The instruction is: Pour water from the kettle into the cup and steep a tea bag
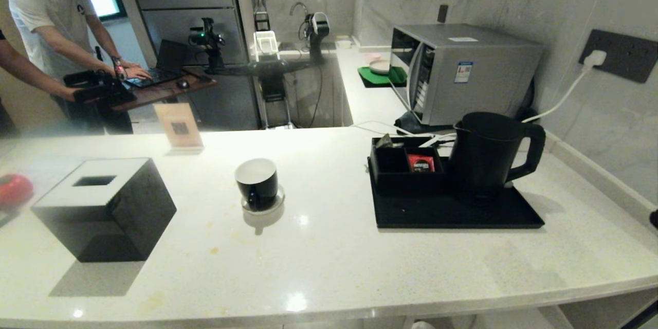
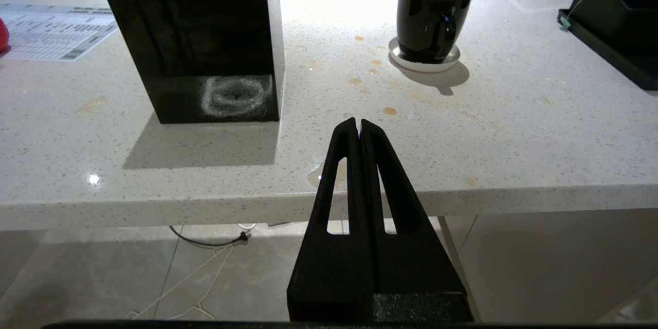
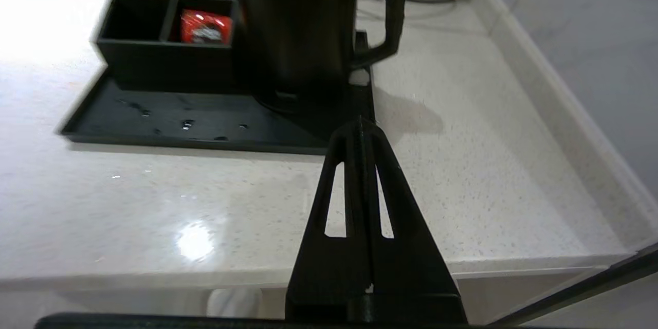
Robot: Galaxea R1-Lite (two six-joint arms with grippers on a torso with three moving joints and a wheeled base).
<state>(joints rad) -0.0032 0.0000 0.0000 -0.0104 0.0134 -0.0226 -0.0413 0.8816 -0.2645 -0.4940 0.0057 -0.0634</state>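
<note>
- Two grippers, both empty, fingers pressed together: left gripper (image 2: pixel 358 123) low at centre of the left wrist view, hovering at the counter's near edge; right gripper (image 3: pixel 363 122) centre of the right wrist view, tips pointed toward the tray's near right corner.
- Black kettle (image 1: pixel 486 157) right of centre in the head view, upright on the black tray (image 1: pixel 452 213), loop handle turned to the right, lid on.
- Cup (image 1: pixel 257 182) centre-left of the head view, upright on its white saucer (image 1: pixel 263 205), black outside, white inside, well apart from the tray.
- Divided black holder (image 1: pixel 406 167) on the tray just left of the kettle; red sachet (image 1: pixel 420 163) in its right compartment; small dark pouch, seemingly the tea bag (image 1: pixel 384 141), at its back left corner.
- Black tissue box (image 1: pixel 105 208) lower left on the white counter (image 1: pixel 329 267).
- Microwave (image 1: pixel 462 72) upper right; person (image 1: pixel 46 15) at a laptop in the upper left corner.
</note>
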